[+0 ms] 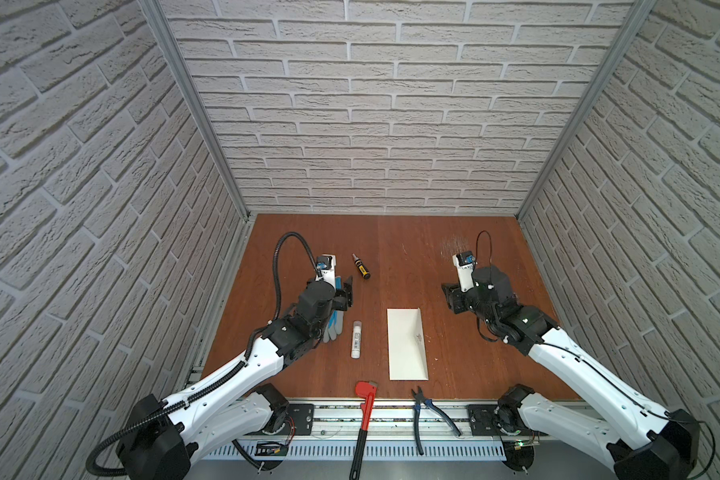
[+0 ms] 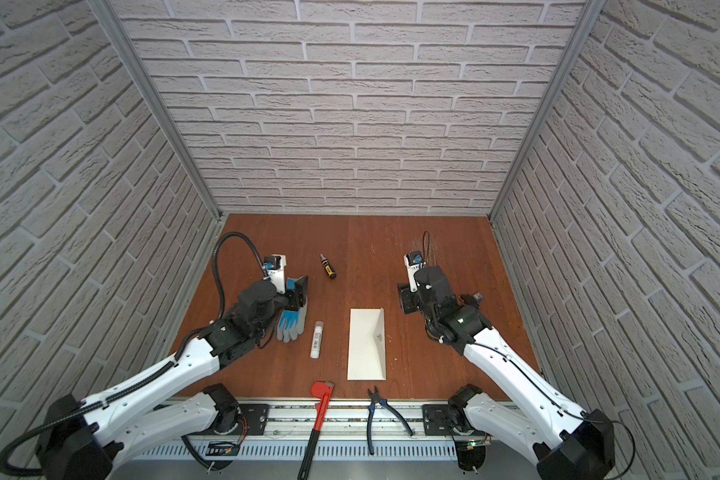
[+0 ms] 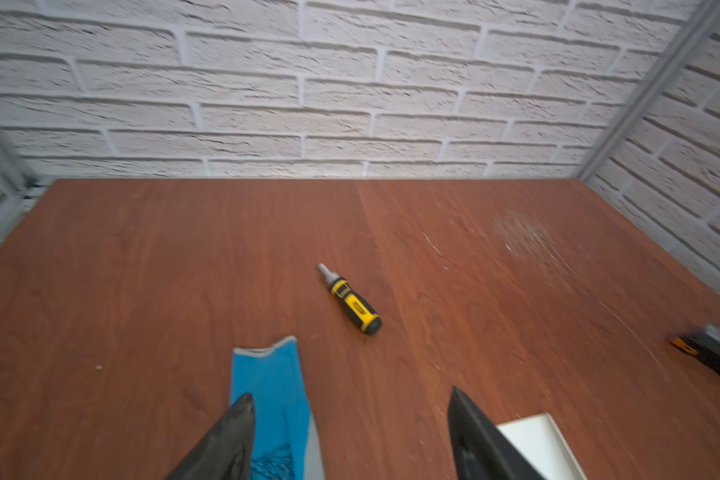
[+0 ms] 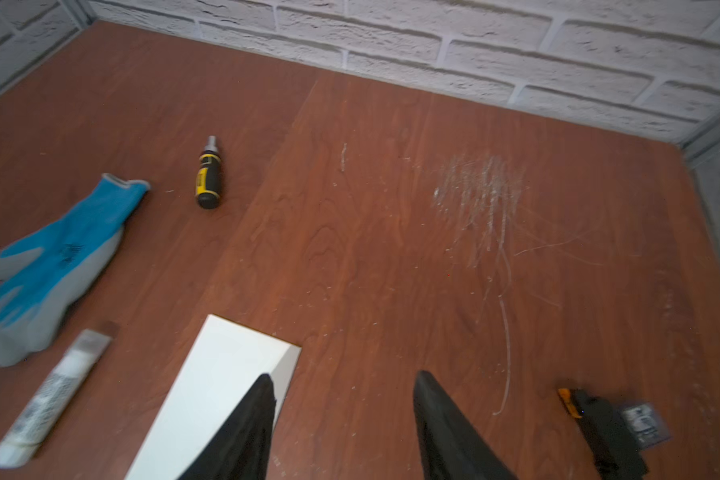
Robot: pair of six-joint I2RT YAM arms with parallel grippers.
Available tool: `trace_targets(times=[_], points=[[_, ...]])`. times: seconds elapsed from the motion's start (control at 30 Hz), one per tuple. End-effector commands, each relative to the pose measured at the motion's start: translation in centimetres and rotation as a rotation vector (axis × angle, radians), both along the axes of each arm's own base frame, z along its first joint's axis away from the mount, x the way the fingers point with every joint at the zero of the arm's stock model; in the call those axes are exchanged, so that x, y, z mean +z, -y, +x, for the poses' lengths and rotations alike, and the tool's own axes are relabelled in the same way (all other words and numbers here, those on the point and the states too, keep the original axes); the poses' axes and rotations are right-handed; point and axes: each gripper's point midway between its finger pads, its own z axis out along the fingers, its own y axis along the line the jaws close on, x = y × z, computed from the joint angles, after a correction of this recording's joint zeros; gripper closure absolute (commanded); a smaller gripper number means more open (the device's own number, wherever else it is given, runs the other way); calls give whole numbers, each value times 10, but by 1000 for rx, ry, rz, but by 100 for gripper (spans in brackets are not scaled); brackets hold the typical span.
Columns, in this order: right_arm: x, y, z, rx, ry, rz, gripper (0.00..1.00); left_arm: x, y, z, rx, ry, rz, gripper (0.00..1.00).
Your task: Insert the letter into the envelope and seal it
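Table [image 1: 391,249]: envelope [image 1: 406,345], glove [image 2: 292,324], screwdriver [image 1: 361,267]

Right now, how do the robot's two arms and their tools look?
The left arm and right arm have white shells and black joints. A thick ribbed black hose loops off the left arm; a thin black cable loops off the right. The left tool and right tool each end in two dark, tapering, pointed fingers.

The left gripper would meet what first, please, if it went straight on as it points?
Probably the screwdriver, lying straight ahead of the left gripper; if it tilts down, bare table first.
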Motion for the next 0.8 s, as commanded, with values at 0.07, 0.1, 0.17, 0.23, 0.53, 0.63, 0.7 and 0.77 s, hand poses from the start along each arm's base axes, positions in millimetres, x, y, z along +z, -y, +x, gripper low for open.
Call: trace_targets(times=[0.07, 0.1, 0.17, 0.23, 0.53, 0.63, 0.7, 0.77], points=[[17, 58, 31, -242, 296, -110, 41, 1, -71, 17, 215, 106, 54, 26], [8, 67, 33, -276, 294, -119, 41, -5, -86, 18, 264, 105, 60, 26], [-7, 79, 36, -321, 288, -140, 40, -18, -109, 16, 353, 99, 84, 26], [-20, 88, 41, -355, 285, -153, 40, -32, -129, 12, 428, 85, 104, 26], [-76, 87, 71, -300, 281, -78, 39, -53, -192, 3, 643, 86, 203, 25], [-82, 86, 73, -250, 250, -30, 40, -74, -209, 3, 659, 57, 194, 25], [-91, 89, 71, -235, 240, 19, 40, -89, -215, 3, 660, 66, 179, 25], [-91, 91, 73, -231, 305, 43, 41, -91, -215, 10, 631, 101, 176, 25]])
